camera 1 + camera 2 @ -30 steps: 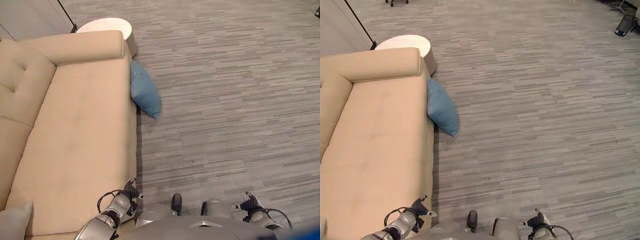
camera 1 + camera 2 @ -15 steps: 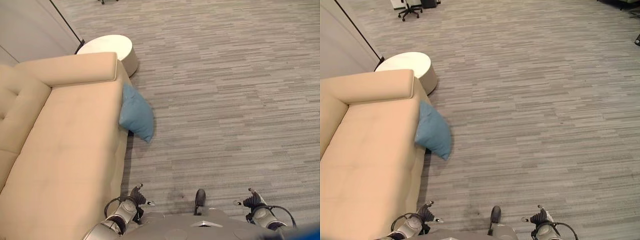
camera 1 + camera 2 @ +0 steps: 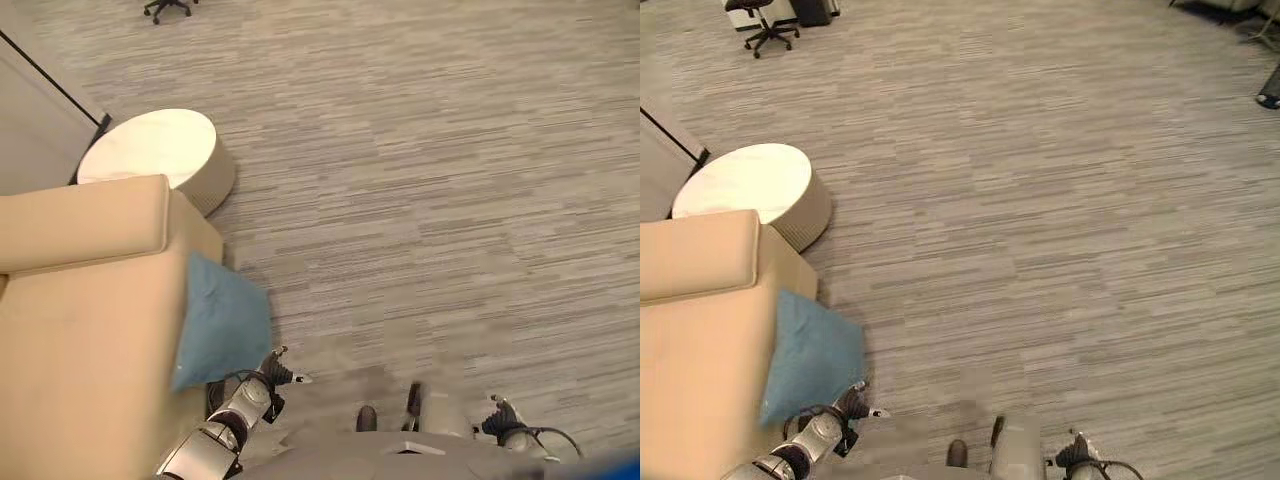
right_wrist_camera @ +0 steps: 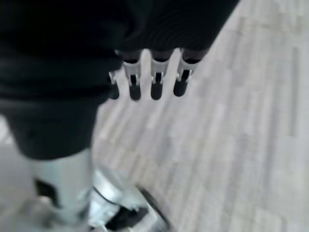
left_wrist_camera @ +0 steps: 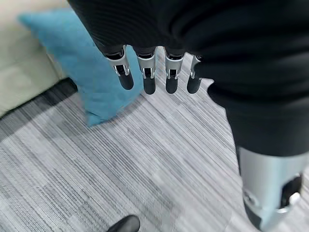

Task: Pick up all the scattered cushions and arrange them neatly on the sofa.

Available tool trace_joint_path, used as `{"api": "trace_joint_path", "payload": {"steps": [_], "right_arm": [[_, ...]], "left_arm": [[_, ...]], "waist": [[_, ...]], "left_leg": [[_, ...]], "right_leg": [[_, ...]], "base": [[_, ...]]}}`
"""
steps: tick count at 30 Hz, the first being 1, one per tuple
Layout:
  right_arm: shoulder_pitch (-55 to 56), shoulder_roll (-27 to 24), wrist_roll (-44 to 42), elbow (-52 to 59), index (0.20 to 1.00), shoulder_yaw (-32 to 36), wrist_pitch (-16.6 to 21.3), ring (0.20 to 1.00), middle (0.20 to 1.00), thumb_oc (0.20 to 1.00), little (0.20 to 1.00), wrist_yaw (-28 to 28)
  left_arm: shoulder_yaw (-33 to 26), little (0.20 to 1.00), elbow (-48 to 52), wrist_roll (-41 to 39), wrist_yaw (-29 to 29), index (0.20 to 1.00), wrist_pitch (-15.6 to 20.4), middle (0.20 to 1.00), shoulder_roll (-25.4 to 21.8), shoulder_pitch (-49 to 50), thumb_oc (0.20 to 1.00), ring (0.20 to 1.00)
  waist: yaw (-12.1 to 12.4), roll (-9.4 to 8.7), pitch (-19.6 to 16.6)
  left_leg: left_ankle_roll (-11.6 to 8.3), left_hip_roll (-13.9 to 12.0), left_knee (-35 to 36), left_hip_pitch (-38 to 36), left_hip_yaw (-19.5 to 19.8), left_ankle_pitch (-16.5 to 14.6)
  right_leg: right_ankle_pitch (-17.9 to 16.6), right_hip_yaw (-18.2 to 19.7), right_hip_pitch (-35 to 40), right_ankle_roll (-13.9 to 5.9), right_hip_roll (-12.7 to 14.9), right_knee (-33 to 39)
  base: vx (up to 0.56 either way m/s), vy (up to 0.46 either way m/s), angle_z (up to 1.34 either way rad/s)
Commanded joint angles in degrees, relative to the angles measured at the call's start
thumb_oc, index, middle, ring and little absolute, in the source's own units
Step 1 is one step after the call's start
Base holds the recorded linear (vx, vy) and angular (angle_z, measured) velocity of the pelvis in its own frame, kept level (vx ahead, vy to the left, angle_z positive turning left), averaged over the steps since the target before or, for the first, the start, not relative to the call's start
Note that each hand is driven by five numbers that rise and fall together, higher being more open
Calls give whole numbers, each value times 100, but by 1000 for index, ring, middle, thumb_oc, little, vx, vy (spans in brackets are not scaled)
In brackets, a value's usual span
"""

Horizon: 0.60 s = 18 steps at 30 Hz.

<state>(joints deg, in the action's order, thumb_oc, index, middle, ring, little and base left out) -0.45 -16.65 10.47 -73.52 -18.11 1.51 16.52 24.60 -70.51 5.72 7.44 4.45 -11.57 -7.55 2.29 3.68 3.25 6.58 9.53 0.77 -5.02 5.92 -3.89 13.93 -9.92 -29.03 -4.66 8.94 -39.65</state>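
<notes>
Though unlabelled, blue cushion (image 3: 222,322) against sofa (image 3: 80,330)

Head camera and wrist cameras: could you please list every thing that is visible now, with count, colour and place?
cushion: one, blue, leaning against the front side of the sofa, its lower corner on the floor, close to the left hand.
sofa: one, beige, at the robot's left; its armrest is next to the round table.
round table: one, white top with a beige side, on the floor beyond the sofa's armrest.
office chair: one, black, far away on the floor.
floor: grey striped carpet.
left hand: one, fingers straight, holding nothing, beside the cushion.
right hand: one, fingers straight in its wrist view, holding nothing, over the floor.
</notes>
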Motion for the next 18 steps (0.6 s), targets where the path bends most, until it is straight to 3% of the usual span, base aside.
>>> {"api": "trace_joint_path", "payload": {"steps": [1,5,6,12,14,15,18], "right_arm": [[-156,-52,110,-121,1000,130,58,1000,1000,1000,1000,8],[-117,-45,43,-213,1000,132,40,1000,1000,1000,1000,-11],[-146,-58,0,-211,1000,107,64,1000,1000,1000,1000,-7],[-132,-108,-51,-122,1000,62,154,1000,1000,1000,1000,35],[-128,-103,-135,-77,1000,84,165,1000,1000,1000,1000,80],[-127,-84,-228,-44,1000,147,166,1000,1000,1000,1000,98],[-107,90,-57,-45,1000,63,160,1000,1000,1000,1000,19]], "left_arm": [[-208,1000,-13,51,74,1000,78,1000,132,132,1000,1000],[-216,1000,-130,104,42,1000,63,1000,207,127,1000,1000],[-260,1000,-122,26,51,1000,34,1000,240,141,1000,1000],[-302,1000,-53,-129,21,1000,41,1000,312,197,1000,1000],[-236,1000,6,-137,32,1000,29,1000,346,194,1000,1000],[-203,1000,54,-121,20,1000,29,1000,336,183,1000,1000],[-336,1000,-45,-105,-58,1000,40,1000,281,304,1000,1000]], "waist": [[-76,-158,132],[-114,-265,1],[-28,-319,-66],[68,-413,-11],[76,-430,81],[37,-431,109],[85,-410,36]], "left_leg": [[-401,-337,-548,943,127,-152],[-537,-329,-587,847,292,-285],[-692,-438,-630,936,343,-258],[-901,-557,-1003,1300,475,-186],[-862,-692,-1170,1598,-162,-114],[-795,-792,-1245,1770,-670,-69],[-653,-646,-914,1564,-600,-82]], "right_leg": [[-1409,657,1358,-258,-473,2967],[-1570,836,1730,-214,-486,3572],[-1530,701,1993,-136,-506,3826],[-1252,261,2355,83,-594,4042],[-1133,-204,2535,108,-490,4150],[-1104,-443,2564,119,-419,4114],[-981,-676,2635,46,-241,3749]], "base": [[214,-176,64],[201,-248,123],[101,-215,57],[0,-172,74],[-66,-23,175],[4,42,223],[162,203,165]]}}
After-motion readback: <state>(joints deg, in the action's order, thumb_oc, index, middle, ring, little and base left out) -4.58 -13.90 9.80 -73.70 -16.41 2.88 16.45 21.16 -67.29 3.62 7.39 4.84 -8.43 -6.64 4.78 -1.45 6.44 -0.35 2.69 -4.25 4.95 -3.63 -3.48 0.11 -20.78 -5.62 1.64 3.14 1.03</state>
